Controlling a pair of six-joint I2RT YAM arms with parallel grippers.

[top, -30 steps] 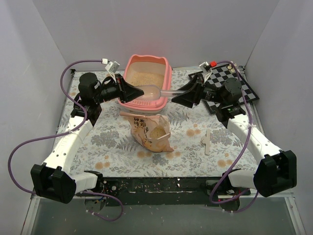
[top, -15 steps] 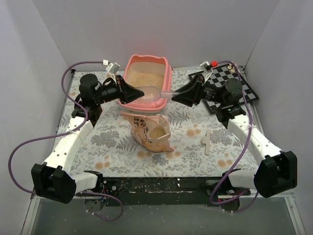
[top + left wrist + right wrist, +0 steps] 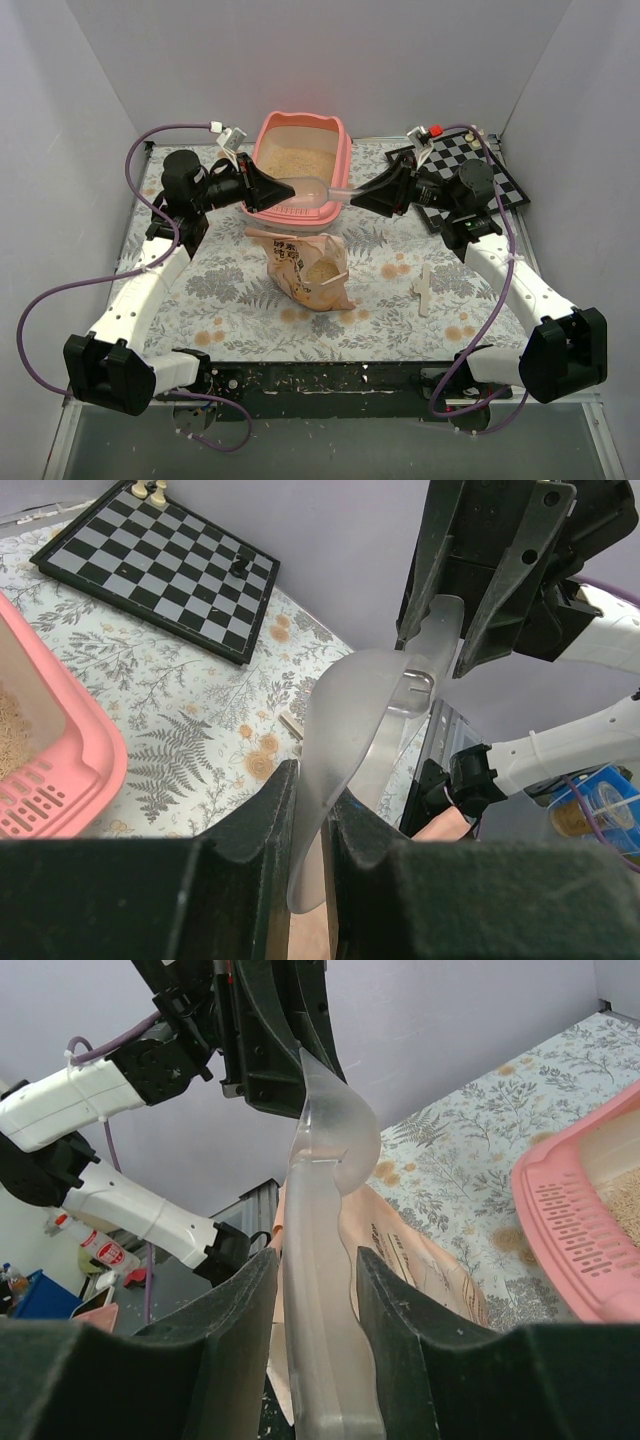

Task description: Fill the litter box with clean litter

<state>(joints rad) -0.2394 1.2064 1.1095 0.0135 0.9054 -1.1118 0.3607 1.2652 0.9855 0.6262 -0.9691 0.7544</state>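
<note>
Both arms extended far toward centre, wrists facing each other. Left gripper (image 3: pixel 278 186) clamped scoop (image 3: pixel 308 186) rim; right gripper (image 3: pixel 352 196) fingers flanked its handle.

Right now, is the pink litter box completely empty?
No, pale beige litter covers the floor of the litter box.

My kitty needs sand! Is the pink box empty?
Not empty: pale litter covers the litter box floor, with bare walls showing above it.
</note>
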